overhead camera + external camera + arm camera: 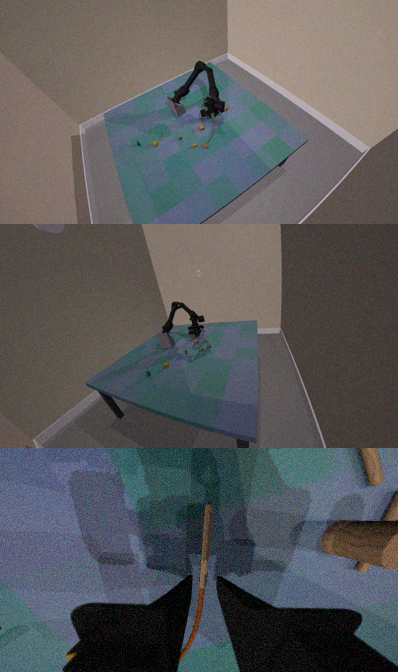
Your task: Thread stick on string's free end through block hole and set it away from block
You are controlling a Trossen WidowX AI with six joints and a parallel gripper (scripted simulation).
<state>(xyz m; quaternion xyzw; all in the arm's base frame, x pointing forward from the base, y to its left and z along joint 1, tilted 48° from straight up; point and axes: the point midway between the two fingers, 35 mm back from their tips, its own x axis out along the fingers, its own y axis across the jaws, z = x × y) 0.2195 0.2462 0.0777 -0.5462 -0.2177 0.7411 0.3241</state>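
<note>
Patchwork blues and greens cover the table (beige walls beyond).Several blues and greens patch the table (beige wall behind).

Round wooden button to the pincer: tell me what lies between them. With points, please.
The orange string (214, 129) (206, 341) (199, 615) curves from the button (206, 145) (208, 346) toward the pincer (211, 114) (197, 336) (204, 580), as the top and exterior views show.

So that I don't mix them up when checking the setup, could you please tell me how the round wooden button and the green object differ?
The round wooden button is orange-brown, while the green object is dark green. The button has the string running from it; the green object has none. Both rest on the table.
</note>
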